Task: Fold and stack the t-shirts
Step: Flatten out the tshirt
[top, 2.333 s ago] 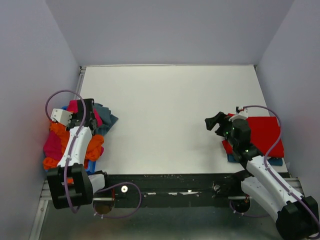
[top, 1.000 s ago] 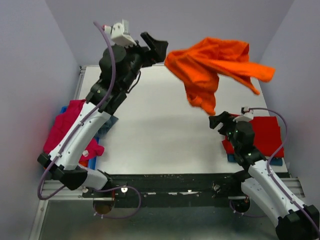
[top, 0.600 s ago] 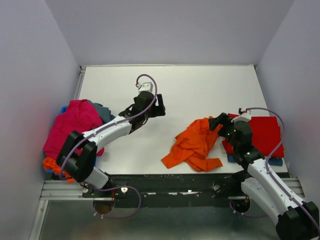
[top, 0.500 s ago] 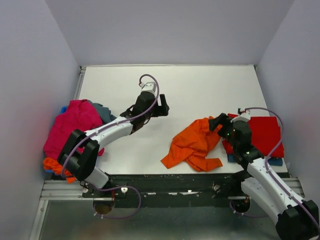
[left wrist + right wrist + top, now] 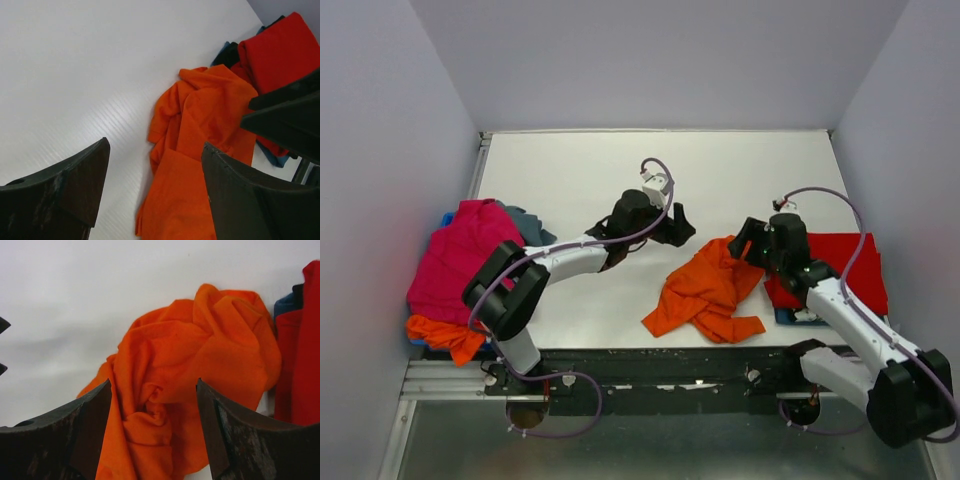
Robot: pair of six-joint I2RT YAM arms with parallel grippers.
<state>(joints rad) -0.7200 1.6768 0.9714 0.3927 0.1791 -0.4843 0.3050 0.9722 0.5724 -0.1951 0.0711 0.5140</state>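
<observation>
A crumpled bright orange t-shirt (image 5: pixel 705 290) lies on the white table, right of centre. My left gripper (image 5: pixel 678 225) hangs just above and to the left of it, open and holding nothing; in the left wrist view the orange shirt (image 5: pixel 200 150) shows below the left gripper (image 5: pixel 156 145). My right gripper (image 5: pixel 745 240) is open over the shirt's upper right bunch. In the right wrist view the twisted orange cloth (image 5: pixel 200 365) lies beneath the right gripper (image 5: pixel 153 382). A folded red t-shirt (image 5: pixel 845 265) rests on a blue one (image 5: pixel 790 316) at the right.
At the table's left edge sits a heap of shirts: magenta (image 5: pixel 460 255) on top, grey-blue (image 5: pixel 525 222) behind it, orange (image 5: pixel 445 330) at the front. Grey walls close in the table (image 5: pixel 650 170) at the back and on both sides. The black rail (image 5: pixel 660 362) runs along the near edge.
The orange t-shirt flew from the left arm and landed crumpled right of centre. The left arm has come down and reached right toward it. The right gripper is over its top edge.
</observation>
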